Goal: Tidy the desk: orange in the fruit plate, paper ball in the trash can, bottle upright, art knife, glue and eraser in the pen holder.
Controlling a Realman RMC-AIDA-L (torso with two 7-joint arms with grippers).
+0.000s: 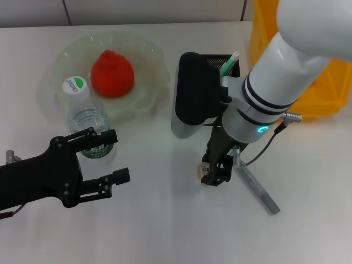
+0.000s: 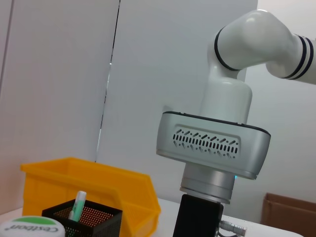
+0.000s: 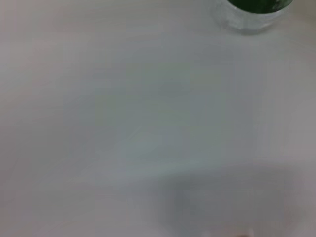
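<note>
The orange (image 1: 112, 73) lies in the fruit plate (image 1: 151, 60). The bottle (image 1: 88, 118) stands upright in front of the plate; its cap (image 2: 29, 228) and base (image 3: 254, 12) show in the wrist views. My left gripper (image 1: 113, 155) is open beside the bottle, which is just free of its far finger. My right gripper (image 1: 214, 173) is down at the table, at the small beige eraser (image 1: 203, 170). The grey art knife (image 1: 256, 188) lies just right of it. The pen holder (image 1: 223, 61) holds a green-and-white stick (image 1: 230, 61). The paper ball is out of view.
The yellow trash can (image 1: 324, 88) stands at the back right, behind my right arm (image 1: 275, 82), and also shows as the trash can (image 2: 89, 187) behind the pen holder (image 2: 84, 219). A brown box (image 2: 289, 212) is far off.
</note>
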